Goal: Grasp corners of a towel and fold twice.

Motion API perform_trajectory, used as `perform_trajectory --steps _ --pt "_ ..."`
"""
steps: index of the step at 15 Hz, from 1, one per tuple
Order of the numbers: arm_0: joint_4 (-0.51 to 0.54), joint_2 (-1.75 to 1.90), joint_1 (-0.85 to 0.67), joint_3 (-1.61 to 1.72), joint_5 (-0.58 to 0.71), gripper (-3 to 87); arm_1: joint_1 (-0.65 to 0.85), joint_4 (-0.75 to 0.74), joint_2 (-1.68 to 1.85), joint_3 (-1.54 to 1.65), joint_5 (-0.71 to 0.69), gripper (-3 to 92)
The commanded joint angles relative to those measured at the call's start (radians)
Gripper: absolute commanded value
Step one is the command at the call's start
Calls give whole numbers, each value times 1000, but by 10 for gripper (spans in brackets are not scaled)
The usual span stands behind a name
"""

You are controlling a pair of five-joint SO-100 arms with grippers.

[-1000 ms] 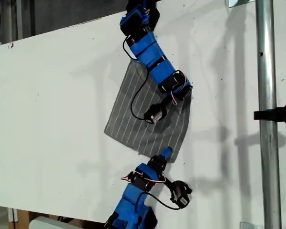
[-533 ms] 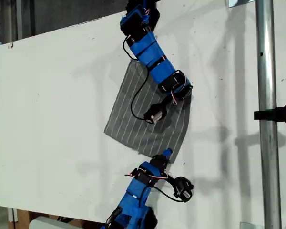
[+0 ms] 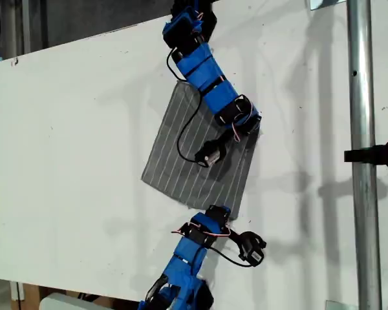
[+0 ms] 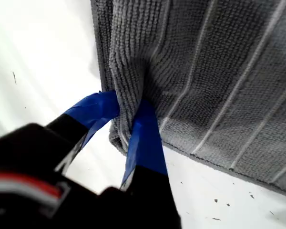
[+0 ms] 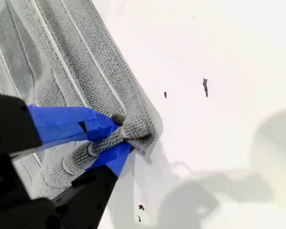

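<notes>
First gripper: my first gripper [image 4: 128, 107] has its fingers closed on a pinch of towel [image 3: 187, 155] by the near corner [image 4: 117, 140]. The cloth is bunched into a ridge between the blue tips.
Change: over the last second this arm swung and settled lower over the corner. In the exterior view its blue fingertip stood clear at the towel's edge before. Now the wrist covers that spot.
Towel: lies flat on the white table [image 3: 84, 129], mid-scene between the two arms and set diamond-wise. It is unfolded, and the body of the cloth has not shifted.
Second gripper: my second gripper [image 5: 121, 136] is clamped on the far corner [image 5: 143, 131], on the exterior view's right side. The cloth is wadded between the fingers, with bare table beyond. This arm has not moved.
Meaning: both corners on the exterior view's right edge now look held, so the grasp step seems complete. Neither fold has begun.
Next, by my reading: lift both corners together and carry them across to the opposite edge.
Risk: both pinches are shallow and could slip on lifting.
</notes>
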Motion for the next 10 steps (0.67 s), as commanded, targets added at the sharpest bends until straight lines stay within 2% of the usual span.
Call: perform_trajectory --steps 1,2,4,6,7,10 --pt "63 9 3 -110 6 -29 -12 -18 72 2 18 -2" --pt "141 11 20 -178 2 -29 -21 -43 109 -12 23 -2" --pt "402 9 71 -402 -37 -29 -49 -57 144 -98 25 -2" --pt "555 9 94 -558 -49 -29 -72 -61 204 -153 25 -2" --pt "614 18 94 -601 -72 -29 -77 -84 252 -156 26 -2" --pt "646 74 46 -578 -60 -29 -81 -84 347 -147 32 -2"
